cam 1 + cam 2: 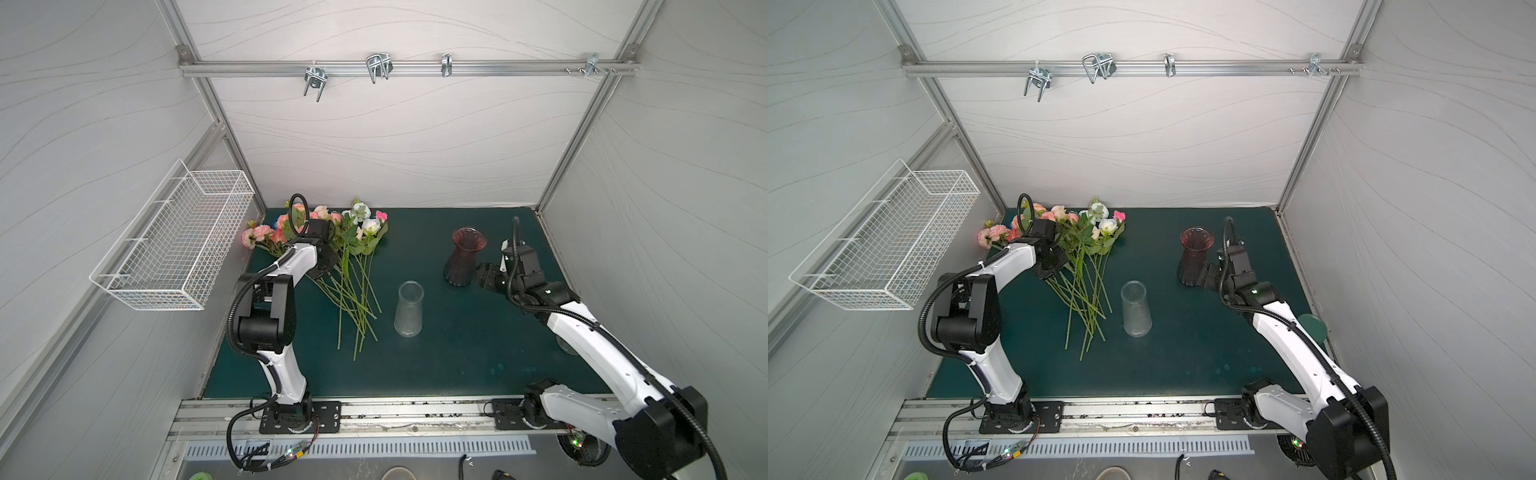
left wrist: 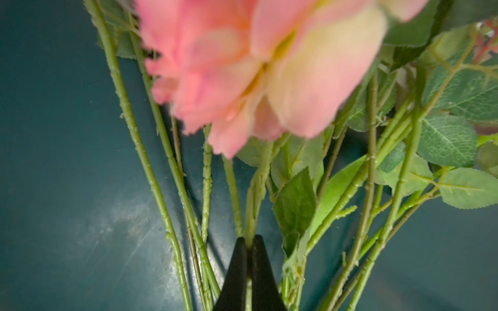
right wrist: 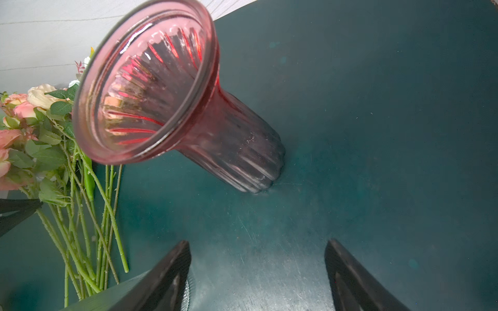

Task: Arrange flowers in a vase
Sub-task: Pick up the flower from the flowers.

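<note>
Pinching flower stem (image 2: 255, 188): left claw (image 2: 249, 240); right claw (image 3: 258, 242) agape near red vase (image 3: 231, 140), seemingly apart.

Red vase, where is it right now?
In both top views the red vase stands on the right half of the mat, beside the open right gripper, beyond the clear vase.

A white wire basket (image 1: 174, 245) hangs on the wall panel at the left of the frame in both top views, beside the dark green mat (image 1: 457, 357) that fills the lower middle. Across the upper part runs an aluminium rail (image 1: 519, 66) carrying several metal hooks (image 1: 378, 66) spaced along it. A dark green round disc (image 1: 1312, 327) lies at the mat's right edge, and a slotted grey strip (image 1: 415, 449) crosses the bottom.
</note>
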Tool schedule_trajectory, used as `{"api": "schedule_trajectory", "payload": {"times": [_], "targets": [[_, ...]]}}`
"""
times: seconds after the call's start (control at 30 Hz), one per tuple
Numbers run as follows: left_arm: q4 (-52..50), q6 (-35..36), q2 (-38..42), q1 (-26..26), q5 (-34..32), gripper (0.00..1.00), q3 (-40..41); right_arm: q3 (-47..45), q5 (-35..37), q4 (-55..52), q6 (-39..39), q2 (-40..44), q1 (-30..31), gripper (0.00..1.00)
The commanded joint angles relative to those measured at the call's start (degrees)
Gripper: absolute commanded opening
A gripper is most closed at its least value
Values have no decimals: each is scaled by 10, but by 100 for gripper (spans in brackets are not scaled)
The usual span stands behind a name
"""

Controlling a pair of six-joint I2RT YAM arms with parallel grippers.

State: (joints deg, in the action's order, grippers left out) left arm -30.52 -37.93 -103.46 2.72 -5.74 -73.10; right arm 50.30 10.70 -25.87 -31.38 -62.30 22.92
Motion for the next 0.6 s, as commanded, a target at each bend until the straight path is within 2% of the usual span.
{"api": "schedule_trajectory", "payload": {"times": [0.0,0.2,0.37,0.57], "targets": [[14,4,71,3,-31,0,6,9,9,-14,3,10,4,80],[30,19,203,22,-59,0,15,8,10,-15,-1,13,4,80],[46,49,307,66,-69,0,0,5,15,-10,-3,17,4,80],[70,124,365,222,-133,0,-96,2,11,-4,-4,13,4,80]]}}
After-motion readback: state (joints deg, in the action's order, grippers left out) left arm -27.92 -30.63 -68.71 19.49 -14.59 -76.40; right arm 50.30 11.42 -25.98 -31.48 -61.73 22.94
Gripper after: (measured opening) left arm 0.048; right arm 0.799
